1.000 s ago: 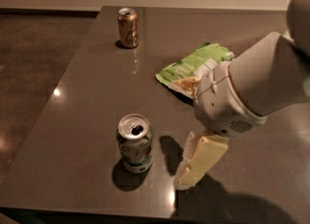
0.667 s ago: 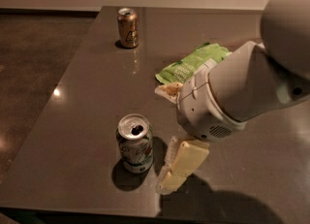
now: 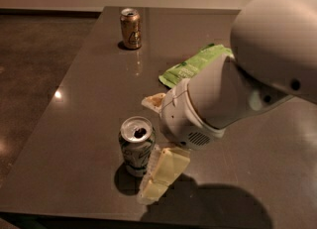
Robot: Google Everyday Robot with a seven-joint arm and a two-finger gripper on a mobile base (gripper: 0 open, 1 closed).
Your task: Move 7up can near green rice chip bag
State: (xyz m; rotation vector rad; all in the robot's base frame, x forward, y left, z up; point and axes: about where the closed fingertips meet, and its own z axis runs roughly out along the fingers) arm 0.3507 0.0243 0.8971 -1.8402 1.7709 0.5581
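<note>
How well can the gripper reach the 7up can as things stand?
Probably yes: the gripper is low, right beside the 7up can, and nothing stands between them.

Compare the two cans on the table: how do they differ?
The 7up can is white and green; the brown can is copper-coloured. The 7up can stands close to the camera, right beside the gripper; the brown can stands at the far end, away from it. Both are upright with silver tops.
</note>
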